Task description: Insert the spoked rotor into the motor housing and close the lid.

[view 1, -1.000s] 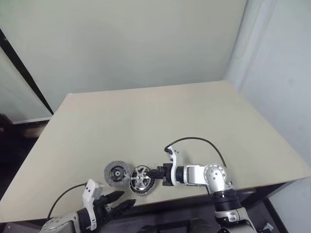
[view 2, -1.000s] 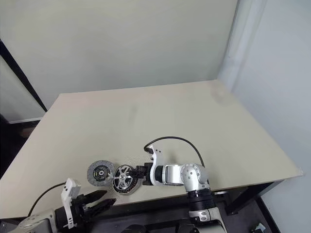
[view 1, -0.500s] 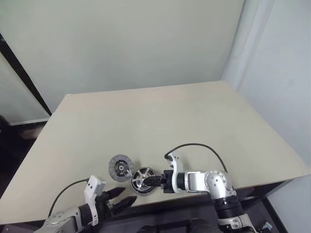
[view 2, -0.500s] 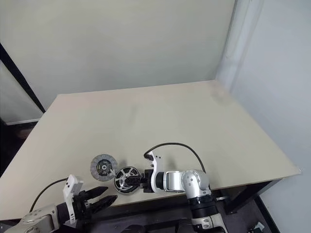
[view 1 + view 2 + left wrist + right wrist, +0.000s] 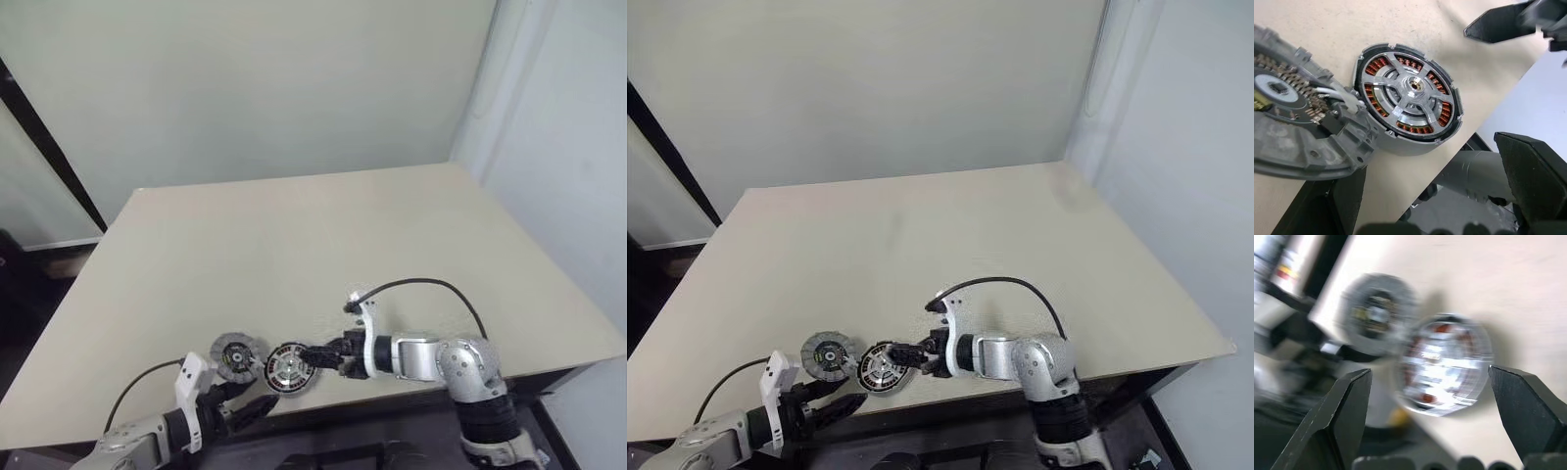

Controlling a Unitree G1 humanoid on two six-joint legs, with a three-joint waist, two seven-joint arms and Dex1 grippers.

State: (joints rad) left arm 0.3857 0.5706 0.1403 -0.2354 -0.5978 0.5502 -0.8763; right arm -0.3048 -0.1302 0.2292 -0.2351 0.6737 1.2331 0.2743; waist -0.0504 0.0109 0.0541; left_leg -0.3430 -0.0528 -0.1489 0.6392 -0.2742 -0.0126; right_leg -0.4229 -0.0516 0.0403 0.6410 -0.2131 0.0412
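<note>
The motor housing [image 5: 1400, 143] lies flat near the table's front edge, copper windings showing through the gaps of the silver spoked rotor [image 5: 1411, 96], which sits inside it. The grey lid [image 5: 1288, 147] lies face up right beside the housing, on its left, joined to it by thin wires. My right gripper [image 5: 318, 356] is open just to the right of the housing, fingertips close to its rim and nothing between them; its fingers [image 5: 1530, 411] stand wide apart. My left gripper [image 5: 250, 401] hangs open below the table's front edge, pointing at both parts.
Both parts lie close to the front edge of the beige table [image 5: 392, 255], which stretches bare behind them. A black cable [image 5: 421, 286] loops over my right wrist. Walls stand behind and to the right of the table.
My right gripper has opened, let go of the rotor and housing, and drawn back a little to the right. The left gripper has moved a little closer to the parts.
</note>
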